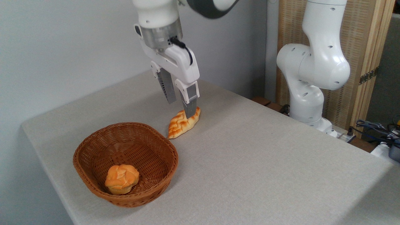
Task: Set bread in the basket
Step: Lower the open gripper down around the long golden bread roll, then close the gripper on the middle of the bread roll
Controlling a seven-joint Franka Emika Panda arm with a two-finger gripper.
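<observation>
In the view, over the far end of the bread (182,123) on the table, the tool (180,107), jaws apart.

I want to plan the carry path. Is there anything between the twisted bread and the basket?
No. In the camera view, only a short strip of bare table separates the bread from the basket rim. The round bun lies inside the basket.

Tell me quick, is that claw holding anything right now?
Gripper: open, its fingers, in the view, over the far end of the bread on the table; whether they touch it cannot be told.
</observation>
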